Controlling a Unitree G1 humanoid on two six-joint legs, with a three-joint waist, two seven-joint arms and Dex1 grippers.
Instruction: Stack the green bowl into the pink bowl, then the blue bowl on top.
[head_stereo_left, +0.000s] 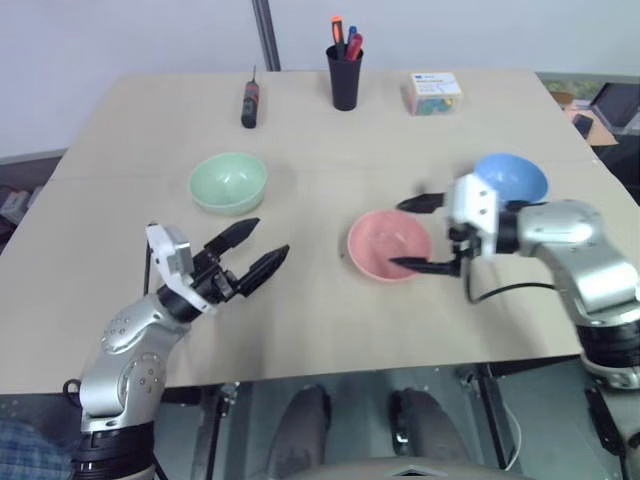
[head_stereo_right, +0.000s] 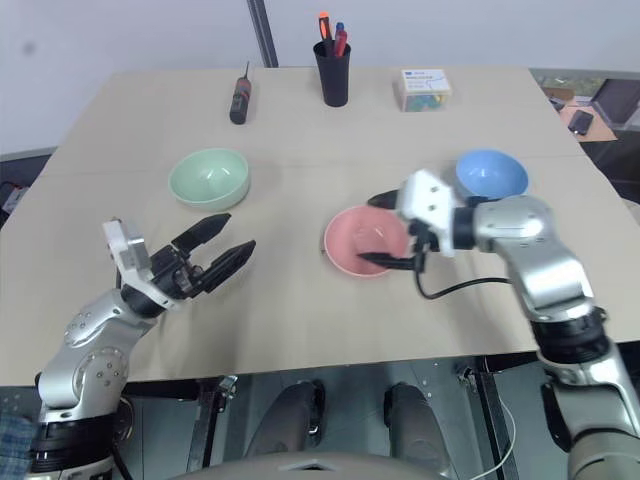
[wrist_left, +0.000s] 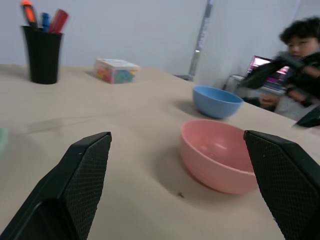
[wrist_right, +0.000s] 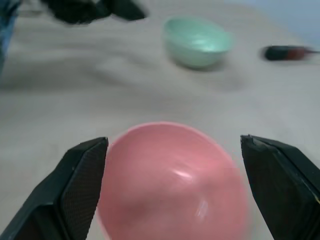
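Note:
The pink bowl (head_stereo_left: 385, 243) sits upright near the middle of the table. My right gripper (head_stereo_left: 402, 234) is open at the bowl's right side, one finger by the far rim and one by the near rim, holding nothing. In the right wrist view the pink bowl (wrist_right: 170, 180) lies between the spread fingers. The green bowl (head_stereo_left: 229, 182) stands alone at the left. Behind my right arm, at the right, is the blue bowl (head_stereo_left: 511, 178). My left gripper (head_stereo_left: 255, 250) is open and empty, in front of the green bowl, pointing toward the pink bowl (wrist_left: 220, 155).
A black cup of markers (head_stereo_left: 345, 70), a screwdriver (head_stereo_left: 250, 102) and a small box (head_stereo_left: 434, 92) line the table's far edge. A person (wrist_left: 300, 60) sits beyond the table's right side.

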